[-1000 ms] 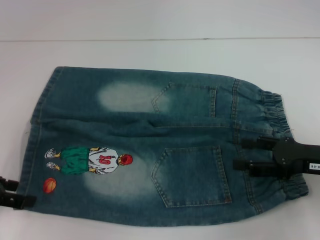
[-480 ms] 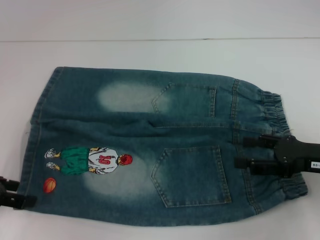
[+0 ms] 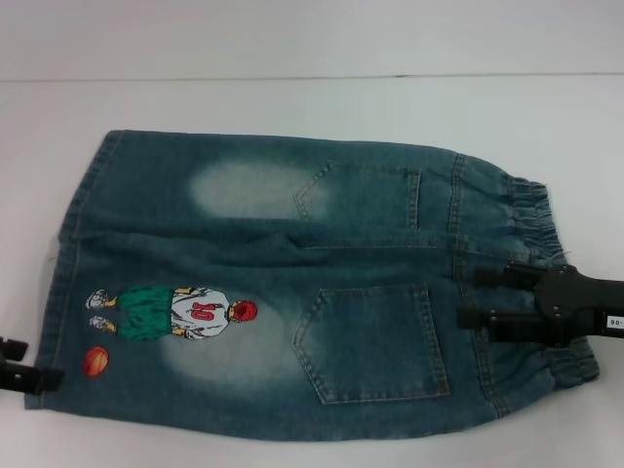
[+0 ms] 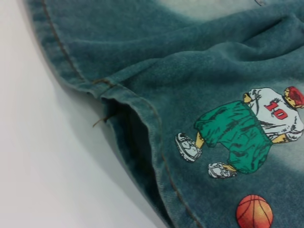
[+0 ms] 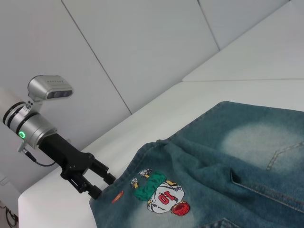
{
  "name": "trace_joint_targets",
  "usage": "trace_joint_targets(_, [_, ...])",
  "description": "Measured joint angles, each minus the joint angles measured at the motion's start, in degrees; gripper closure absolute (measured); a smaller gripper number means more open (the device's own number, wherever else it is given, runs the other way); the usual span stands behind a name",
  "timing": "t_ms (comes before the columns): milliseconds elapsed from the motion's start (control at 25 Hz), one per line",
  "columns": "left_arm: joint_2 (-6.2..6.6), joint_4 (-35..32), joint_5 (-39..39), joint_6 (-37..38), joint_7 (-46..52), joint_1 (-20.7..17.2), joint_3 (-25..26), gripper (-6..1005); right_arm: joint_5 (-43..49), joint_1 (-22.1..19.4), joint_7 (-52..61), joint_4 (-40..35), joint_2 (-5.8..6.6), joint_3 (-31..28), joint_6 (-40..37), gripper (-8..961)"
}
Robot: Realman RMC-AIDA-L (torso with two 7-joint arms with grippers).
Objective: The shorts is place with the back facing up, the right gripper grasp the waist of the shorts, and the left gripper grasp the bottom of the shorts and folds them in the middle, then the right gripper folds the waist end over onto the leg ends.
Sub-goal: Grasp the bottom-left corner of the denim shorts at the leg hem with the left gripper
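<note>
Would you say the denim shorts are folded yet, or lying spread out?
Spread out flat: the denim shorts show both back pockets, with the waist and leg hems at opposite ends.

The shorts (image 3: 292, 283) are blue denim with pale washed patches and light tan stitching. On them is a sewn cartoon boy (image 3: 171, 312) in green trousers, a white shirt with a red 10, and red hair, beside an orange ball (image 3: 97, 362). Both claws, left (image 3: 21, 366) and right (image 3: 492, 297), are black. The worktop (image 3: 312, 102) is white.
</note>
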State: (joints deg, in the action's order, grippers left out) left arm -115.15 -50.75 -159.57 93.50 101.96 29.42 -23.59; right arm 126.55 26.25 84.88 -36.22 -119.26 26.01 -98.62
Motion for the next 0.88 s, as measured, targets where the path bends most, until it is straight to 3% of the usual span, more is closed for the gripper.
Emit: trace_joint_targets(880, [-0.38, 0.66, -0.01, 1.91, 0.68, -0.11, -2.02, 149, -1.5, -0.38, 0.02, 0.01, 0.26, 0.01, -0.17, 39])
